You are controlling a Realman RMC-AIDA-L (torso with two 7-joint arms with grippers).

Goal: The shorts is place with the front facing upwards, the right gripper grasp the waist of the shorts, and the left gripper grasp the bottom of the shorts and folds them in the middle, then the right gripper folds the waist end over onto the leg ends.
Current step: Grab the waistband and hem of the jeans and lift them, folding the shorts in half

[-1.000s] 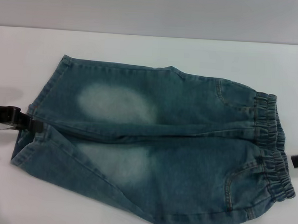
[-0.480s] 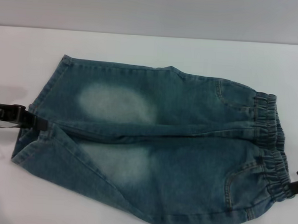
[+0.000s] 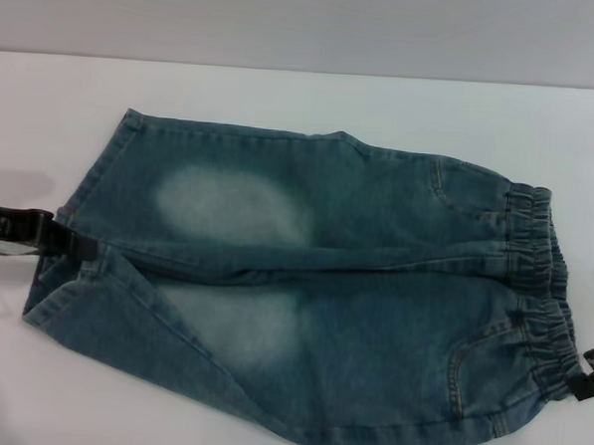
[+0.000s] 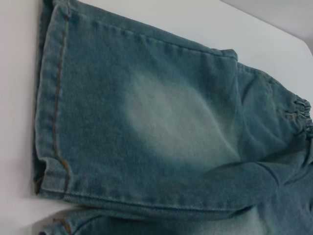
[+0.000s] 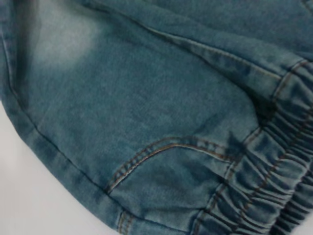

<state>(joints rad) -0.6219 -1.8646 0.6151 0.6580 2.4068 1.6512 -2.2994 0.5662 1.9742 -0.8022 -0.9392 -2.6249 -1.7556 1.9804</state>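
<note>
no readable text, label, brand, number or sign, plain denim shorts [image 3: 314, 283], bare white table [image 3: 284, 97]

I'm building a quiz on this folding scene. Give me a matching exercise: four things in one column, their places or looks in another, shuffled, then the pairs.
1. left gripper
2. right gripper
3. waist
4. faded patch

A. ruffled elastic band on the shorts' right end
B. pale oval on the far leg
C. at the leg hems, left side
D. at the near corner of the waistband, right edge

Pairs: 1-C, 2-D, 3-A, 4-B
</note>
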